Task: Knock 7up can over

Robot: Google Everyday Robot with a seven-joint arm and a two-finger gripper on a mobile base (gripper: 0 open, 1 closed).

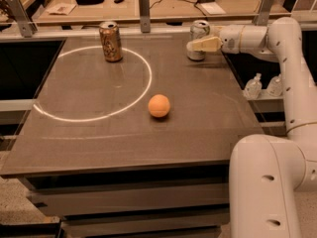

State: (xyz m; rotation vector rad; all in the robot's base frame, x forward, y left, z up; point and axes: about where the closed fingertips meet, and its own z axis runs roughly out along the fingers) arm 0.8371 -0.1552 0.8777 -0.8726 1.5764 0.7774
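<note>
The 7up can (198, 32), pale silver-white with a silver top, stands upright at the far right of the dark table (124, 133). My gripper (192, 45) reaches in from the right on its white arm (257, 36). Its cream fingers (203, 44) lie across the front of the can's middle and hide part of it. They are still open around the can.
A gold-brown can (111, 41) stands upright at the far left, on a white ring of light. An orange ball (159, 105) lies near the table's middle. My arm's white base (262, 182) fills the lower right. Two small bottles (262, 86) sit off the right edge.
</note>
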